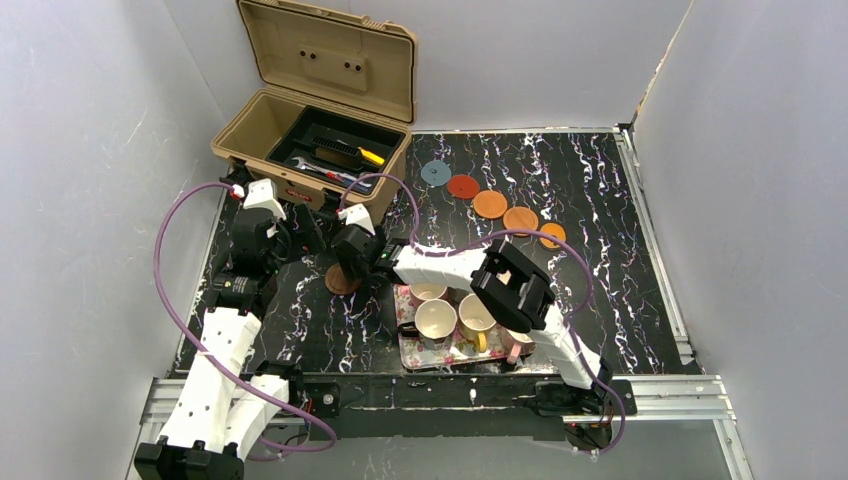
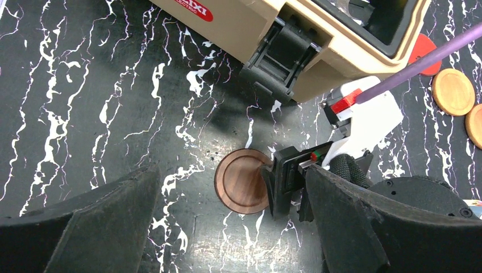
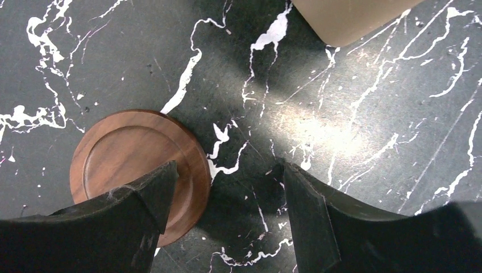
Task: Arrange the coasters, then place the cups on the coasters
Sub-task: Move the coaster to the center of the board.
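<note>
A dark brown coaster (image 3: 133,162) lies flat on the black marble table, in front of the toolbox. My right gripper (image 3: 227,176) is open low over it. One finger (image 3: 145,199) covers the coaster's right part and the other stands on bare table beside it. My left gripper (image 2: 230,182) hangs wide open above the same coaster (image 2: 241,182) and holds nothing. Other coasters form a diagonal row at the back: blue-grey (image 1: 435,172), red (image 1: 462,186) and three orange ones (image 1: 520,219). Several cups (image 1: 436,320) stand on the floral tray (image 1: 420,360), partly hidden by the right arm.
An open tan toolbox (image 1: 300,130) with tools inside stands at the back left, its latch (image 2: 284,54) close to the brown coaster. A purple cable (image 2: 420,62) runs above the right wrist. Grey walls close in both sides.
</note>
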